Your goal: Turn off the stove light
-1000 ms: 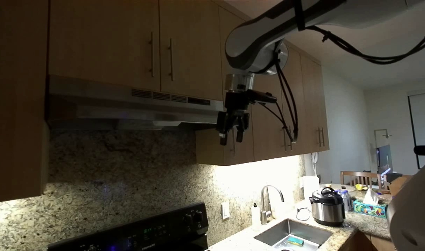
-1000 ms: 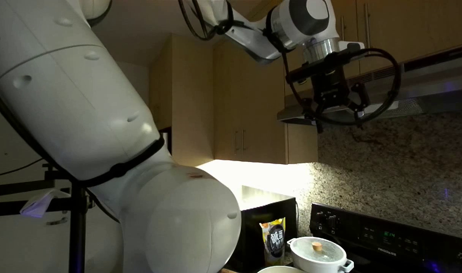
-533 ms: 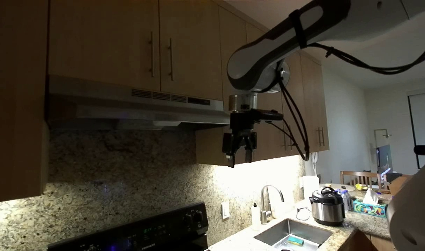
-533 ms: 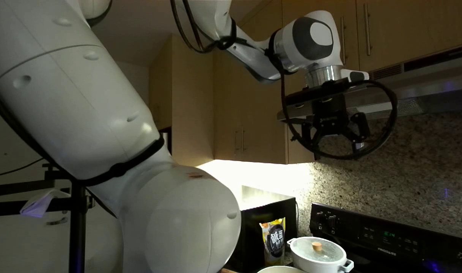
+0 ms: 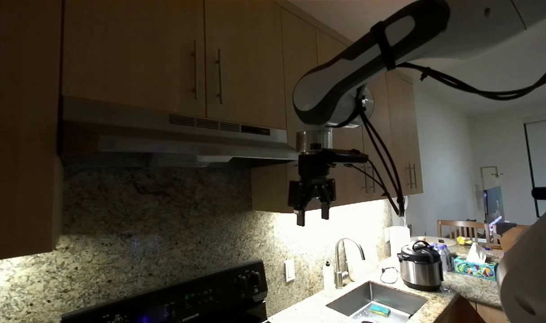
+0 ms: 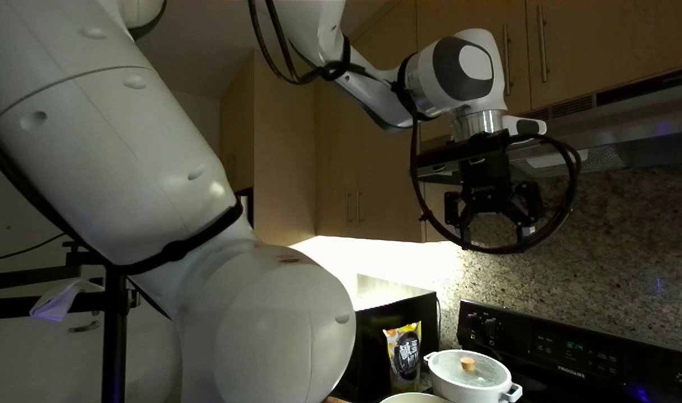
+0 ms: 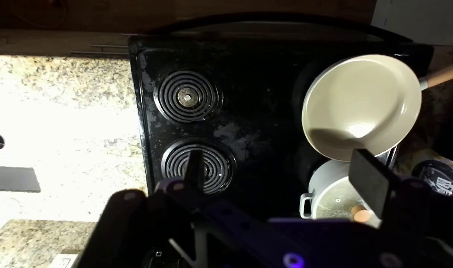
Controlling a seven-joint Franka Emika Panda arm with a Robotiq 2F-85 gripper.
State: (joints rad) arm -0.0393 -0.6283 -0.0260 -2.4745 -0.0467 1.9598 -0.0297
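Note:
The range hood (image 5: 174,137) hangs under the wood cabinets and also shows in an exterior view (image 6: 626,126). A dark strip (image 5: 255,130) sits on its front, right of the vents. A pale light cover (image 5: 214,159) on its underside does not glow brightly. The stove has a black control panel (image 6: 576,347) with green digits. My gripper (image 5: 313,215) points down, open and empty, with its fingertips below the level of the hood. It also shows in an exterior view (image 6: 495,234). In the wrist view the spread fingers (image 7: 278,158) are above the cooktop (image 7: 263,108).
A cream pan (image 7: 362,108) and a lidded white pot (image 6: 470,375) stand on the stove. A snack bag (image 6: 405,355) leans near a black microwave (image 6: 369,341). A sink (image 5: 376,298), faucet (image 5: 340,260) and pressure cooker (image 5: 421,267) are on the counter. Cables loop round the gripper.
My gripper has moved down from beside the hood's edge to below it, and slightly right in an exterior view. It stays open. The hood and stove look unchanged.

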